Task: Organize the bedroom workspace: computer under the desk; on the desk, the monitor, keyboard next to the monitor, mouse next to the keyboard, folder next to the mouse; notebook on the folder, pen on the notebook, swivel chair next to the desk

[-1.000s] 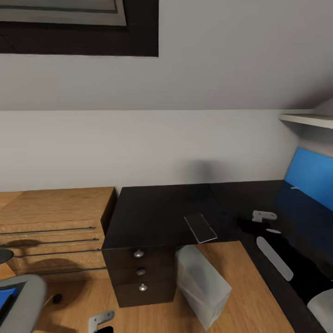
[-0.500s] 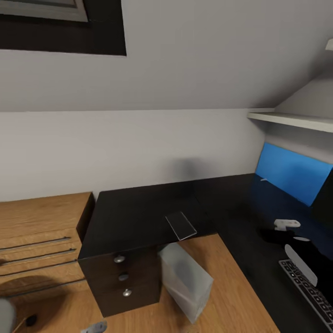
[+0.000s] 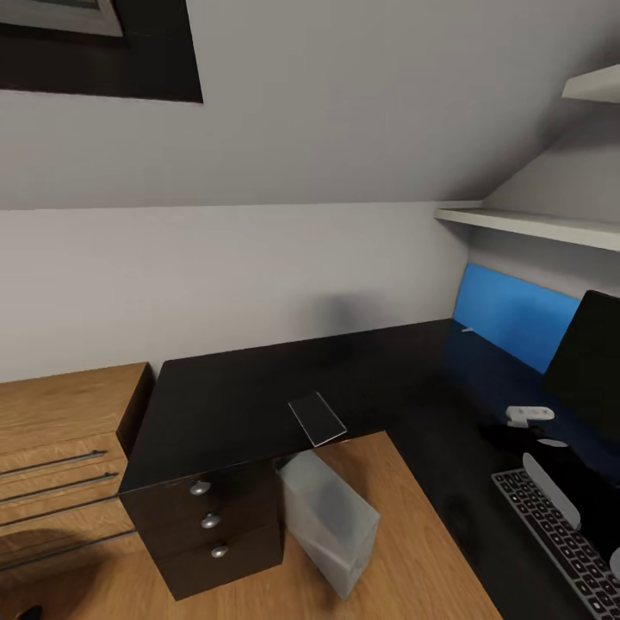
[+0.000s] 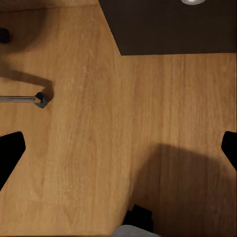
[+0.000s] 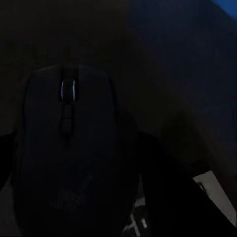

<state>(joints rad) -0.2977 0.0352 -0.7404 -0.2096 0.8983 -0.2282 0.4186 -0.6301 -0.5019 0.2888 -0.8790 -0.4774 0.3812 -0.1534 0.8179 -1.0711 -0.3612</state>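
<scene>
Long black L-shaped desk (image 3: 258, 405) carries the black-screened monitor (image 3: 590, 366) and black keyboard (image 3: 560, 534); light-grey tower computer (image 3: 331, 521) beneath. Black mouse (image 5: 66, 153) sits between the right gripper's (image 5: 74, 168) fingers, apparently gripped. Left gripper (image 4: 118, 148) spread open above wooden floor (image 4: 89, 148).

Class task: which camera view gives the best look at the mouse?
The right wrist view: the mouse looms close, its scroll wheel plain. The head view gives only a dark patch near the right gripper, above the keyboard. The left wrist view faces the wooden floor.
</scene>
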